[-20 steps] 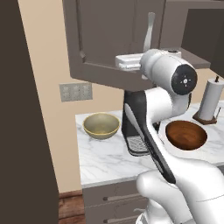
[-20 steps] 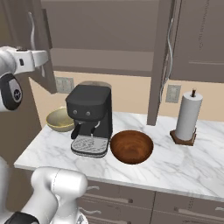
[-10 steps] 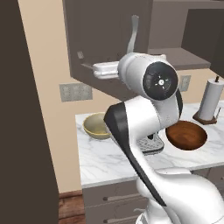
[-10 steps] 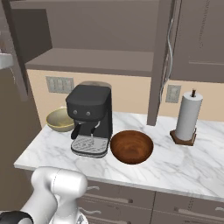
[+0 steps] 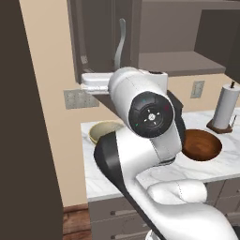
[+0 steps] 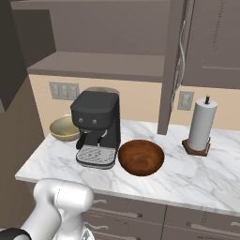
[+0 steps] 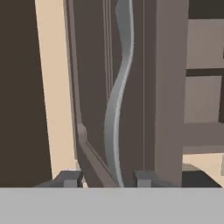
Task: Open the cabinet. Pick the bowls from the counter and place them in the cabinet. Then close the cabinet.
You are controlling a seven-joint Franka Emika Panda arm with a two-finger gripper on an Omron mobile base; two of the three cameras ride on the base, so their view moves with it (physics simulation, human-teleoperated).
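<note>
We're in the door-opening step: the end effector (image 7: 107, 177) is up at the left door (image 5: 101, 42) of the cabinet (image 6: 108, 37), its two finger tips straddling the lower end of the long curved silver handle (image 7: 117, 96), jaws only partly apart; whether they actually pinch the handle, I can't tell. The left door is swung wide, the right door (image 6: 174, 70) stands edge-on too, and the shelf (image 6: 98, 63) inside lies bare and ready. Down on the tabletop (image 6: 197, 180), the pale olive-yellow bowl (image 6: 64, 128) sits at the back left, just beside the black coffee machine (image 6: 97, 126), and the reddish-brown bowl (image 6: 141, 157) rests in front, near the machine's right side; a paper towel roll (image 6: 201, 124) stands well off to the right. Next, I'd say: let go of the handle, pull back clear of the door, and drop toward a bowl rim. No brand, label or writing readable anywhere.
</note>
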